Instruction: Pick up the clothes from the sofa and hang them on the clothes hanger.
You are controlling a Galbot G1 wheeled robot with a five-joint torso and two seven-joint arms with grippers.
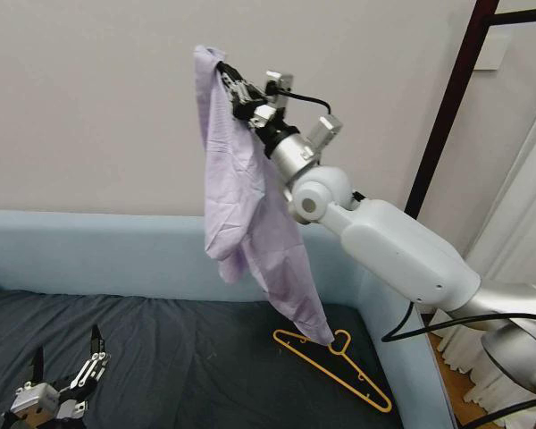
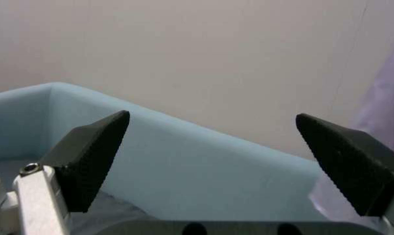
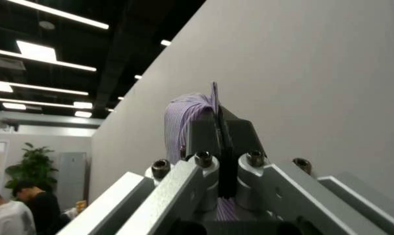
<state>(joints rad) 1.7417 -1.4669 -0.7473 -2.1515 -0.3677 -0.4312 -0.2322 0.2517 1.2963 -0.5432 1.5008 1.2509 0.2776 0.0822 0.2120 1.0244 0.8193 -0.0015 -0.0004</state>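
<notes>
Head view: lilac shirt (image 1: pixel 250 206) held aloft above the sofa (image 1: pixel 98 255).
Low on the left, the left pincer (image 1: pixel 67 344) hovers with fingers spread over the sofa's dark seat. The shirt dangles below the raised right pincer (image 1: pixel 225 76), which pinches its top edge. Its lower tip hangs in front of an orange hanger (image 1: pixel 339 362) lying on the seat.

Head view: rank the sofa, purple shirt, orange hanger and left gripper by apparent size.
1. sofa
2. purple shirt
3. orange hanger and left gripper look alike; the gripper is nearer and cut by the edge, so unranked.
</notes>
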